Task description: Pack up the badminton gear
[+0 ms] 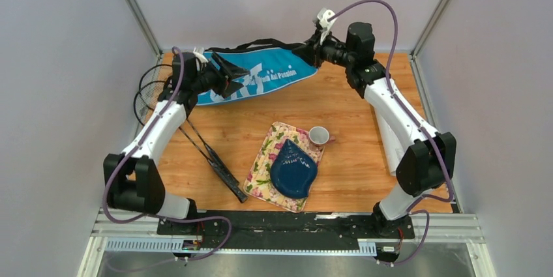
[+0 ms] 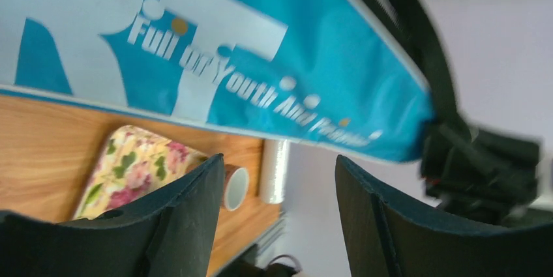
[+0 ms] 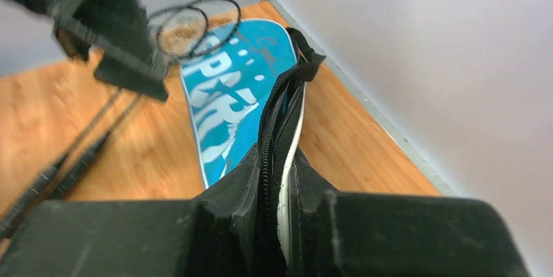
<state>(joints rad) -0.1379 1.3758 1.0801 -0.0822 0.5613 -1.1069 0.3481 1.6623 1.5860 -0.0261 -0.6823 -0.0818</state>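
Note:
The blue "SPORT" racket bag (image 1: pixel 267 76) lies along the table's far edge, lifted at its narrow right end. My right gripper (image 1: pixel 312 52) is shut on that end's zipper edge (image 3: pixel 282 160). My left gripper (image 1: pixel 228 76) is open and empty, hovering by the bag's wide left part; in the left wrist view (image 2: pixel 280 160) the bag (image 2: pixel 261 49) hangs just beyond the fingertips. Two black rackets (image 1: pixel 195 140) lie at the left, heads (image 3: pixel 195 23) near the far left corner. The white tube (image 1: pixel 391 143) lies at the right, partly behind my right arm. No shuttlecocks are in view.
A dark blue plate (image 1: pixel 293 169) sits on a floral cloth (image 1: pixel 264 163) in the table's near middle, with a small white cup (image 1: pixel 319 135) at its far right corner. Grey walls close in the left, far and right sides.

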